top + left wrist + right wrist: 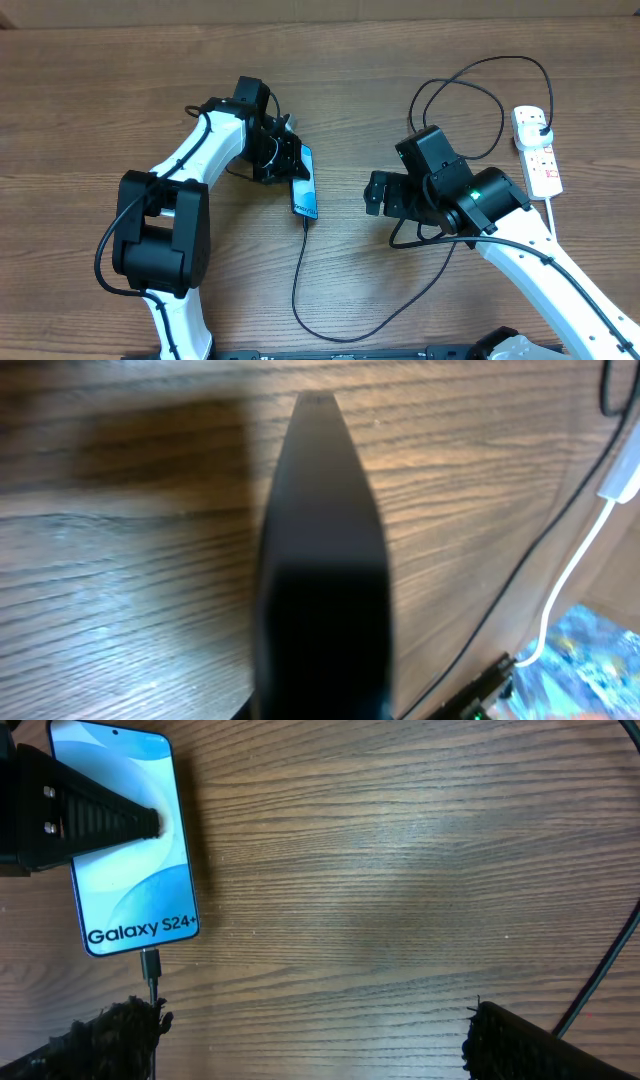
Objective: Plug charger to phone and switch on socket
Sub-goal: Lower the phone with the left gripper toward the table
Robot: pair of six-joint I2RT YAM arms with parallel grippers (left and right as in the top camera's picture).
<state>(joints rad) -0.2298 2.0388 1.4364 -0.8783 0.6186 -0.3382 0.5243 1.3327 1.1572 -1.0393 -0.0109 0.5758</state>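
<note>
The left gripper (288, 165) has its jaws closed. Its black fingers (100, 808) clamp the upper half of the phone (128, 840), one on the glass and one behind. In the left wrist view the held phone (320, 560), seen edge-on, fills the middle as one dark wedge. The right gripper (372, 193) has its jaws wide apart and holds nothing, hovering at the phone's 3 o'clock, near it but apart.

There is one phone, held tilted in the air just left of the table's (120, 80) centre, its screen reading "Galaxy S24+". The one charger (298, 280) has its connector tip (150, 963) seated in the phone's 6 o'clock edge. Its cable runs toward 6 o'clock, curves under the right arm and loops up to 1 o'clock. The one socket (545, 170) lies at the table's 2 o'clock, with three outlets. A black plug (540, 128) sits in the outlet at its 12 o'clock end, and one white cord (553, 215) leaves its 6 o'clock end.
</note>
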